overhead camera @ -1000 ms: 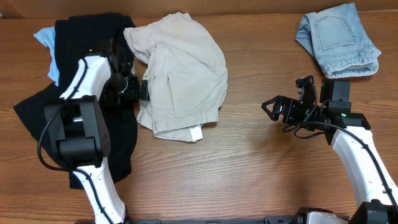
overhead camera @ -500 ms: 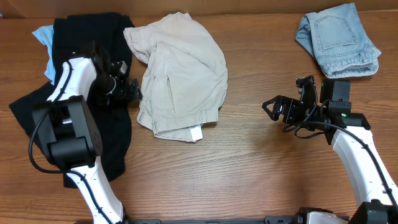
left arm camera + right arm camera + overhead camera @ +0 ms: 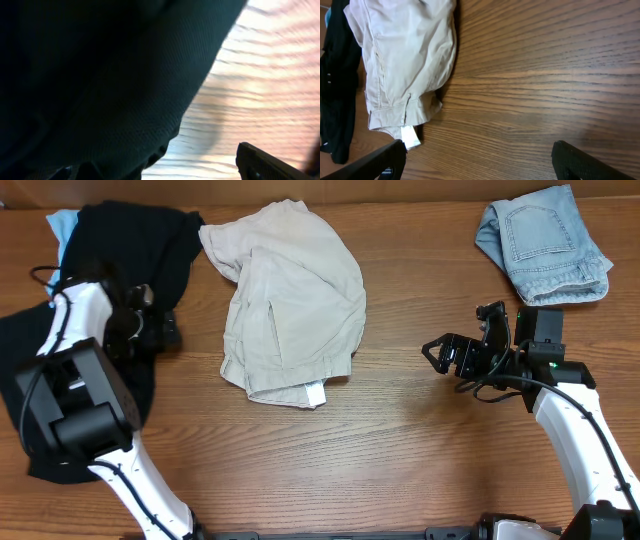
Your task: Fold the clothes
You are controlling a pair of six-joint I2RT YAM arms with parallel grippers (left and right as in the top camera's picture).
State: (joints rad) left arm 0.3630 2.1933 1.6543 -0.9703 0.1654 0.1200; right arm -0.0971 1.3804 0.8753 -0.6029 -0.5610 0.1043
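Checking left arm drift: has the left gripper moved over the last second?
Yes. In the overhead view the left gripper has shifted left, away from the beige shorts, whose edge it was beside before; the shorts stayed put.

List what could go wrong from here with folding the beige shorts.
1. The beige shorts lie bunched; folding them before spreading would likely trap creases.
2. The left gripper sits over the black garment, which covers about half of its wrist view; reaching for the shorts may drag that fabric along.
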